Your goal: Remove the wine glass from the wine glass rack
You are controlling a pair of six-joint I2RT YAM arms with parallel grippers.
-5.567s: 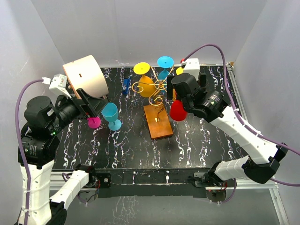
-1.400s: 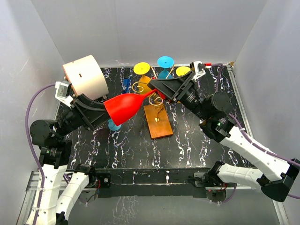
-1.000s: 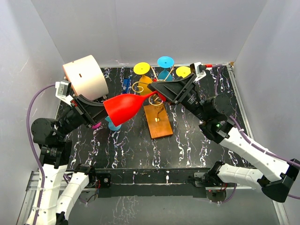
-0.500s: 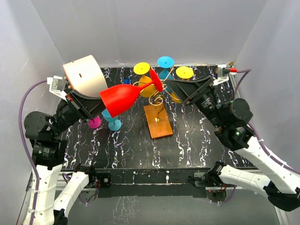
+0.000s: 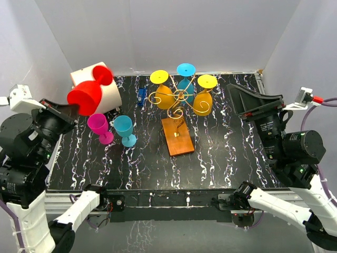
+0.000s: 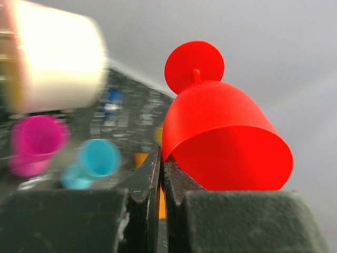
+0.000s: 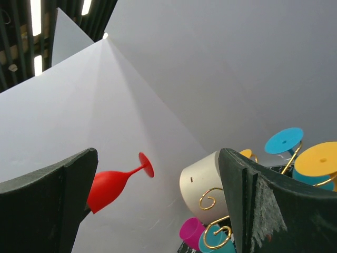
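A red wine glass (image 5: pixel 84 99) hangs in the air at the far left, off the wine glass rack (image 5: pixel 178 99). My left gripper (image 5: pixel 72 108) is shut on its rim, foot pointing up and away. In the left wrist view the fingers (image 6: pixel 152 174) pinch the wall of the red glass (image 6: pixel 226 142). The gold wire rack on its wooden base (image 5: pixel 177 136) still carries three hanging glasses, yellow-orange and blue. My right gripper (image 5: pixel 238 100) stands open and empty, raised at the right, well away from the rack. The right wrist view looks between its wide jaws at the red glass (image 7: pixel 111 187).
A magenta glass (image 5: pixel 98 126) and a cyan glass (image 5: pixel 125 129) stand upright on the black marbled table left of the rack. A cream cylinder (image 5: pixel 108 90) lies at the back left, just behind the red glass. A small blue object (image 5: pixel 141 96) lies near the rack.
My left arm has carried the red glass left and up, away from the rack. My right gripper let go of its stem, opened wide and drew back to the right.
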